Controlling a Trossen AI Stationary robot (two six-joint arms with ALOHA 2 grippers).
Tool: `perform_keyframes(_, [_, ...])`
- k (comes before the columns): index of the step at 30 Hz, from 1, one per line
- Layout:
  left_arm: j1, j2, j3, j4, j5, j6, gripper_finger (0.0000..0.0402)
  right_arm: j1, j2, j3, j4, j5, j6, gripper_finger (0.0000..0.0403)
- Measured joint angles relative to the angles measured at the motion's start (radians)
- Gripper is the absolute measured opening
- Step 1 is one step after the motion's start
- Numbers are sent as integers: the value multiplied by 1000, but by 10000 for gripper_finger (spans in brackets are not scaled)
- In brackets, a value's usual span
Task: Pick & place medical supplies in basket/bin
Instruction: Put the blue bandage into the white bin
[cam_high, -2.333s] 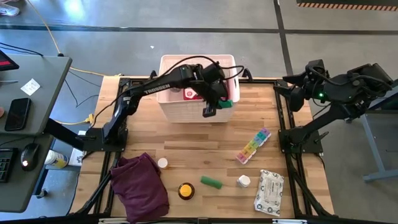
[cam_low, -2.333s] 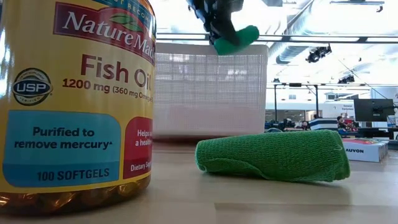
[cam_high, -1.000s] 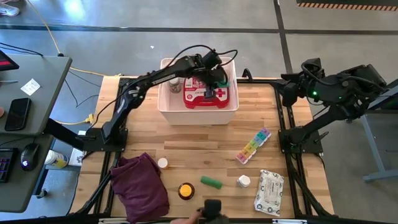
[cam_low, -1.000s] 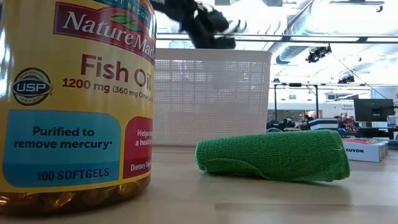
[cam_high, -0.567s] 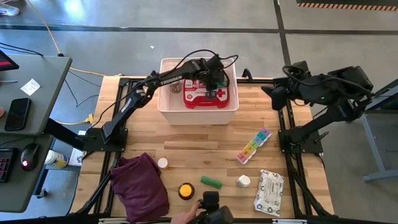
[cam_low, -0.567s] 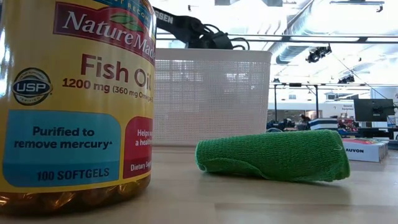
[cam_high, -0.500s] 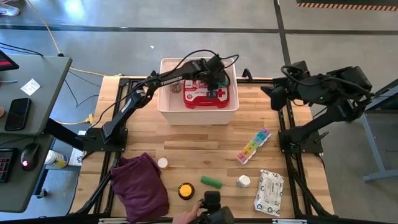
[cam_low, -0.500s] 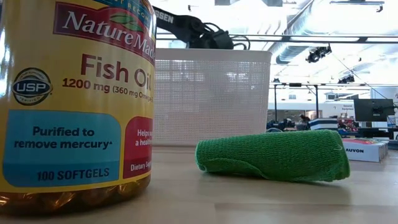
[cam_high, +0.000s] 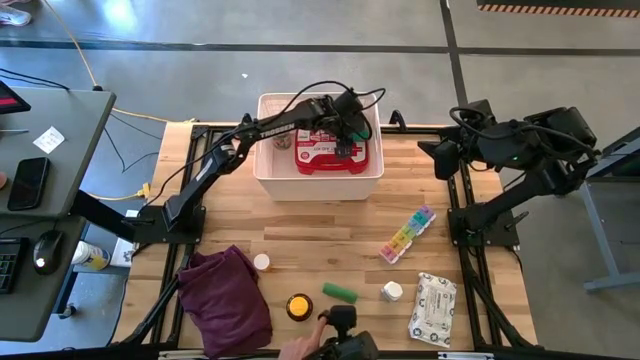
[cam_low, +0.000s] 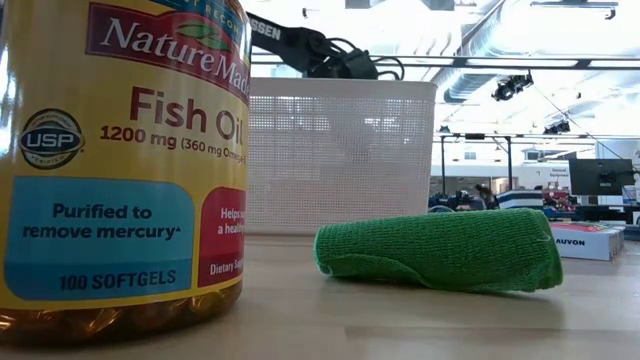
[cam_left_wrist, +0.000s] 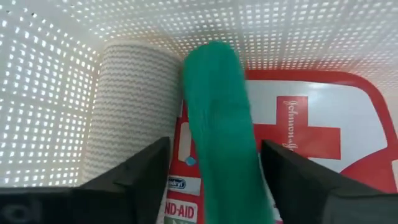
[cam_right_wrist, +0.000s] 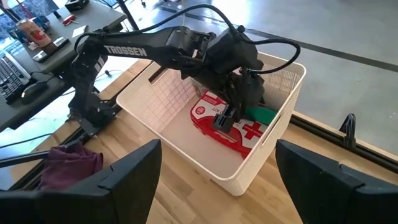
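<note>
My left gripper (cam_left_wrist: 216, 148) is open, down inside the white basket (cam_high: 318, 184). A green roll (cam_left_wrist: 221, 124) lies on the red first-aid case (cam_left_wrist: 311, 130) between its fingers, which stand clear on either side of it. A pale bandage roll (cam_left_wrist: 134, 106) lies beside the case against the basket wall. The right wrist view shows the same: left gripper (cam_right_wrist: 224, 118), green roll (cam_right_wrist: 261, 115), case (cam_right_wrist: 233, 134). My right gripper (cam_high: 434, 156) is open and hovers off the table's far right corner. A second green roll (cam_high: 339, 293) lies on the table.
On the near half of the table lie the rainbow pill organiser (cam_high: 407, 234), wipes pack (cam_high: 432, 308), a white bottle (cam_high: 391, 291), an amber fish-oil bottle (cam_high: 298, 306), a small white bottle (cam_high: 261, 262) and the purple cloth (cam_high: 225, 300). A person's hand (cam_high: 300, 348) with a dark object is at the near edge.
My left gripper has sunk from above the rim down into the basket and shifted a little toward its far wall. My right gripper has drifted slightly toward the table's left. The hand with the dark object has come farther in at the near edge.
</note>
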Motion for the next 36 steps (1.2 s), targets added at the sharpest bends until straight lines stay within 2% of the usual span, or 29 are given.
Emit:
perform_keyframes(4, [-1, 0, 0, -1, -57, -5, 326, 0, 0, 0, 0, 0, 0, 304])
perform_keyframes(8, [-4, 0, 0, -3, -151, -5, 335, 0, 0, 0, 1, 1, -5, 304])
perform_keyframes(11, [-3, 0, 0, 8, -213, -5, 326, 0, 0, 0, 1, 1, -9, 304])
perform_keyframes(17, [-9, 0, 0, 14, -227, -28, 296, 0, 0, 0, 1, -3, -8, 304])
perform_keyframes(20, [-14, 0, 0, 20, -200, -32, 283, 0, 0, 0, 1, -3, -7, 304])
perform_keyframes(24, [-26, 0, 0, 41, -117, -17, 268, 0, 0, 0, 1, -1, -9, 304])
perform_keyframes(27, [-41, 0, 0, 41, -109, 0, 259, 0, 0, 0, 1, 1, -10, 304])
perform_keyframes(33, [-70, -13, 0, 13, -244, 28, 248, 0, 0, 0, 0, 1, -10, 304])
perform_keyframes(36, [-78, -27, 1, 7, -277, 27, 248, 0, 0, 0, -1, 1, -10, 304])
